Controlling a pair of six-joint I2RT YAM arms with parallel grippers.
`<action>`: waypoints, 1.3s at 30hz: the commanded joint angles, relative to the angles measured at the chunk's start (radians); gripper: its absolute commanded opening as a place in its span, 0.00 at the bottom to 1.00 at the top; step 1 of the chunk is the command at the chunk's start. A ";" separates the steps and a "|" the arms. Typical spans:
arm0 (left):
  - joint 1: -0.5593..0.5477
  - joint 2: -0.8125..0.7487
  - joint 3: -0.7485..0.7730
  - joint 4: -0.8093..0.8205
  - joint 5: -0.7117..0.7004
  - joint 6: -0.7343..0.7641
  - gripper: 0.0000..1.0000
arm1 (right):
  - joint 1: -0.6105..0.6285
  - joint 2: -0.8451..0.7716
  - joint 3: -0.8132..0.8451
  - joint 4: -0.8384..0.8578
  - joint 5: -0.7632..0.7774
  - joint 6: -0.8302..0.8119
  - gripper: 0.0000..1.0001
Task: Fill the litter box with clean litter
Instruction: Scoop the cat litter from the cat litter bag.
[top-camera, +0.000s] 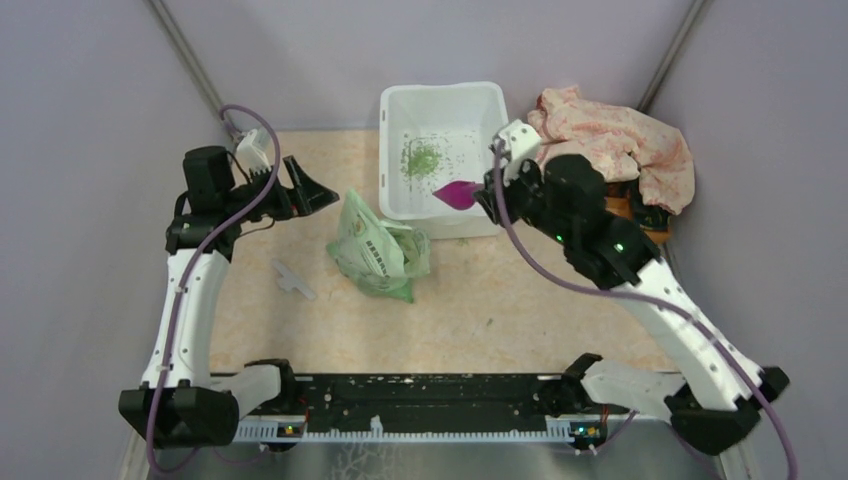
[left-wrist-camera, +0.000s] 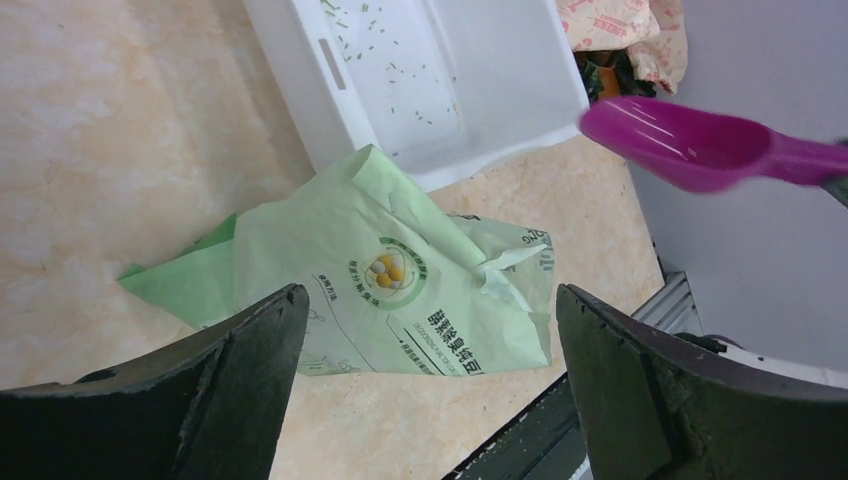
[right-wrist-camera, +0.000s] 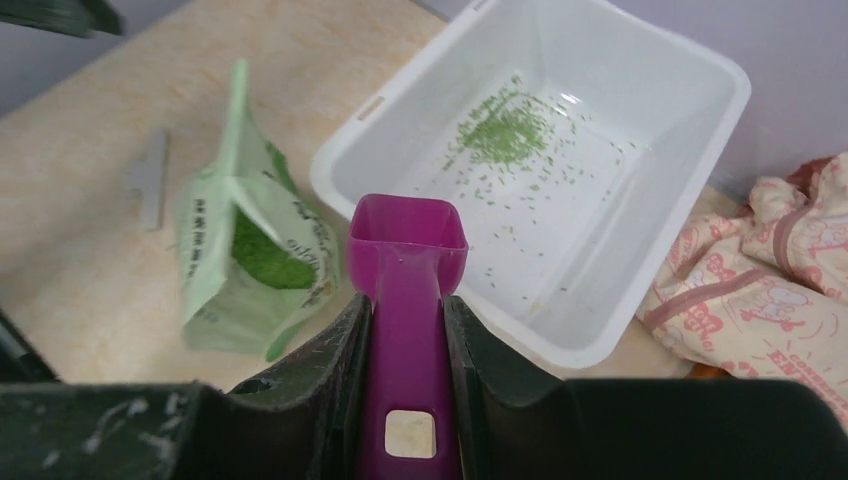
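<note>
Litter box (top-camera: 445, 95), white, holds sparse green litter (top-camera: 421, 160); right hand (right-wrist-camera: 405, 300) grips scoop (right-wrist-camera: 408, 240), left hand (left-wrist-camera: 428, 295) spread.

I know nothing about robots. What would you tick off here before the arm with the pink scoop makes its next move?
1. Grip on the scoop: ok, the right gripper clamps its handle.
2. Is the scoop empty: ok, its bowl looks bare in the left wrist view.
3. Fill of the litter box: not ok, only a thin patch of clean litter lies on its floor.
4. Mouth of the bag: ok, open, with green litter showing inside.
5. Is the left gripper free: ok, open above the bag, holding nothing.
6. Amount left in the bag: cannot tell.
</note>
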 joint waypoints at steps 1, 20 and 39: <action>-0.005 0.017 -0.005 0.000 -0.056 0.004 0.98 | 0.035 -0.192 -0.084 0.031 -0.113 0.052 0.00; -0.004 0.060 -0.068 0.067 -0.179 -0.098 0.98 | 0.045 -0.144 -0.071 -0.062 -0.301 0.093 0.00; 0.018 0.063 -0.131 0.024 -0.279 -0.063 0.98 | 0.192 0.217 0.111 -0.039 -0.139 0.036 0.00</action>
